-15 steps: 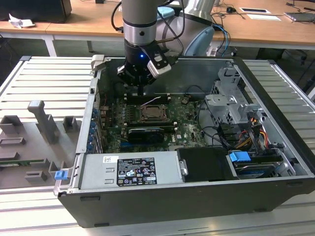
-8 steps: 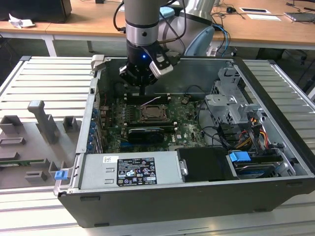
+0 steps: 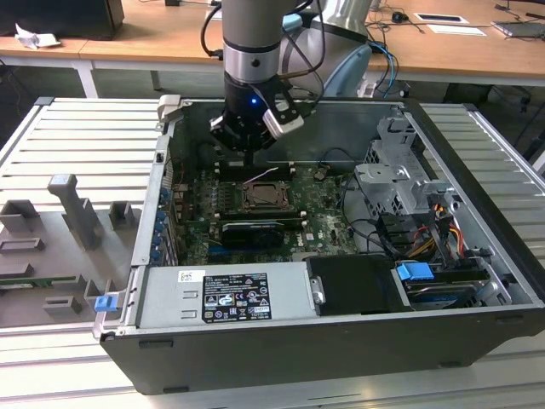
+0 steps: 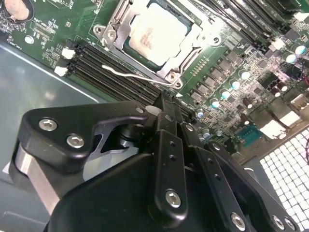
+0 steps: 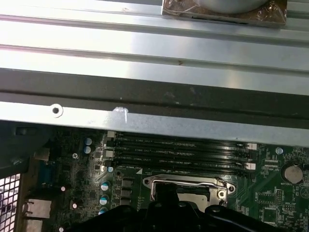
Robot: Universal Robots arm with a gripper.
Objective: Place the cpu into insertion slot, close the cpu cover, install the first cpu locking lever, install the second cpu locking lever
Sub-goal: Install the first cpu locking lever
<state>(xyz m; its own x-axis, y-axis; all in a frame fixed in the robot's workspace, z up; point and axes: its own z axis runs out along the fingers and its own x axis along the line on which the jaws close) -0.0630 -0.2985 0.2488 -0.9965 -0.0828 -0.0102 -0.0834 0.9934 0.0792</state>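
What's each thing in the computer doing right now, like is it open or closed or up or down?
cpu, lying flat and face up inside the metal frame
cpu cover, down around the cpu
locking lever, raised, not hooked down
end effector, hanging over the memory slots beside the cpu
computer case, lying on its side, open

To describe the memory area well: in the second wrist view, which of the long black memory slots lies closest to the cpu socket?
The memory slot directly beside the socket's metal frame, under the thin wire lever.
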